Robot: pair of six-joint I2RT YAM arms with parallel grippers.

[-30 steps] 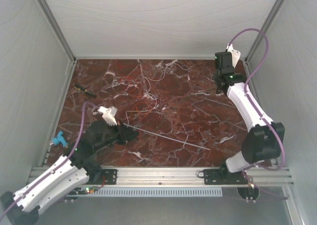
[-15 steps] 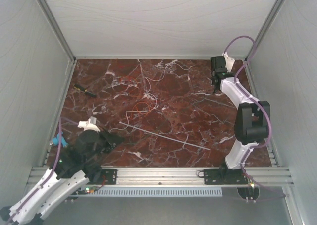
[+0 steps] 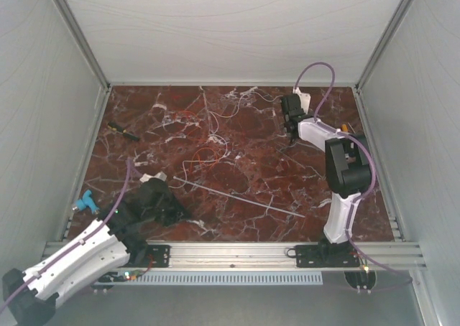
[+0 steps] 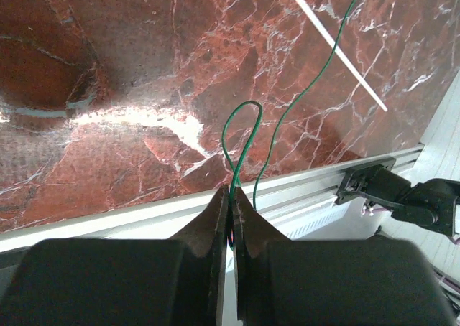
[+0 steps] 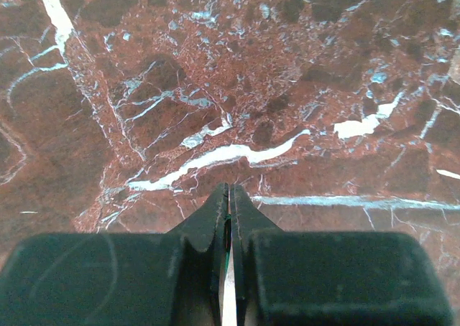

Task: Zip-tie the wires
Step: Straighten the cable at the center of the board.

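Note:
The wires (image 3: 208, 136) lie in loose red-orange and white curls at the back middle of the marble table. The zip tie (image 3: 237, 197) lies flat, slanting from centre-left to front right; it also shows in the left wrist view (image 4: 334, 47). My left gripper (image 3: 180, 210) sits low at the front left, near the zip tie's left end. In its wrist view it (image 4: 231, 191) is shut on a thin green wire (image 4: 241, 132) that loops out of the jaws. My right gripper (image 3: 289, 127) is at the back right, jaws together (image 5: 229, 187) above bare marble, only a faint green sliver in the gap.
A black tool with a yellow tip (image 3: 123, 131) lies at the back left. A blue object (image 3: 86, 200) sits at the left edge. An aluminium rail (image 3: 237, 253) runs along the front. Grey walls (image 3: 43, 110) close in the sides and back.
My right gripper has swung from the back right corner leftward and down towards the table. My left arm pulled back towards the front left, then eased forward; its gripper has come down low.

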